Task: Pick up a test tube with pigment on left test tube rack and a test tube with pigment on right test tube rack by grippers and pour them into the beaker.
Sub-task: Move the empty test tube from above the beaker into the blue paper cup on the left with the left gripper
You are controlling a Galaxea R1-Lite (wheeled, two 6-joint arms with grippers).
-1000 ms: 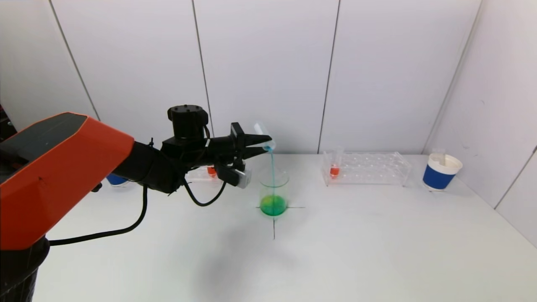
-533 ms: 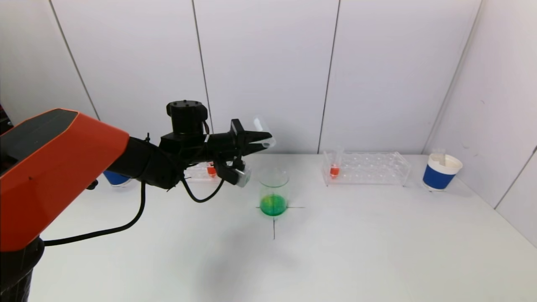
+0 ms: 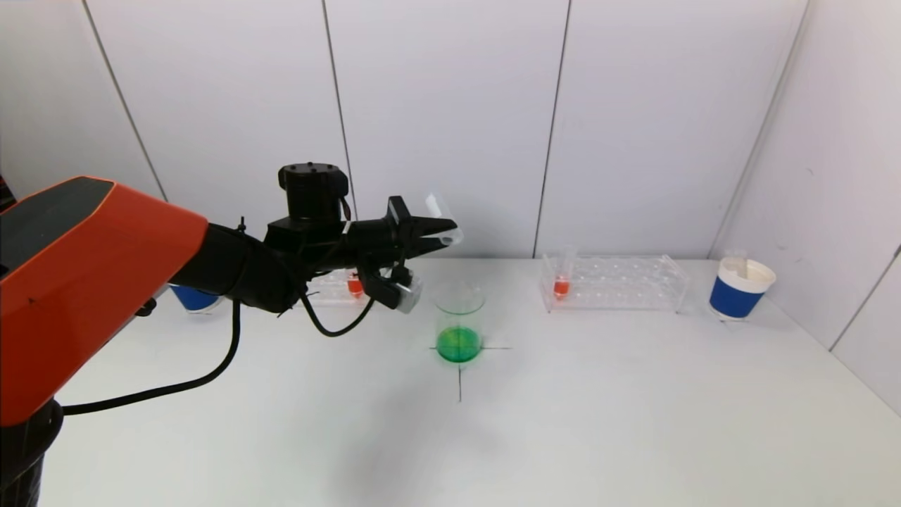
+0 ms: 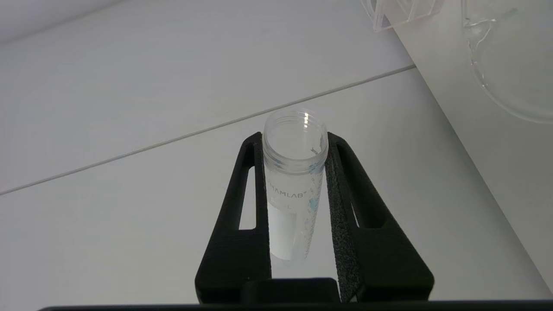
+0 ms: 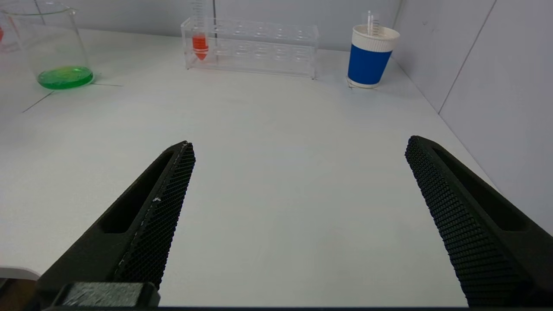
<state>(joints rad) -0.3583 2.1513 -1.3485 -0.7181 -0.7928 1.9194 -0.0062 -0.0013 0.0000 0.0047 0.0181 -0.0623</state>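
Observation:
My left gripper (image 3: 436,231) is shut on a clear test tube (image 3: 442,218), held tilted above and a little left of the glass beaker (image 3: 459,320). The tube (image 4: 293,172) looks empty apart from faint blue traces. The beaker holds green liquid (image 3: 458,345) and stands on a black cross mark. The left rack (image 3: 338,289) holds a tube with orange pigment (image 3: 355,286), mostly hidden behind my arm. The right rack (image 3: 616,283) holds a tube with orange pigment (image 3: 561,285). My right gripper (image 5: 298,172) is open and empty, high over the table's near right part, out of the head view.
A blue and white paper cup (image 3: 739,289) stands at the far right, near the wall. Another blue cup (image 3: 193,299) sits at the far left behind my left arm. White wall panels close the back and right sides.
The blue stream from the tube into the beaker has stopped. My left gripper has lifted slightly with the tube, now empty. The right gripper has not visibly moved.

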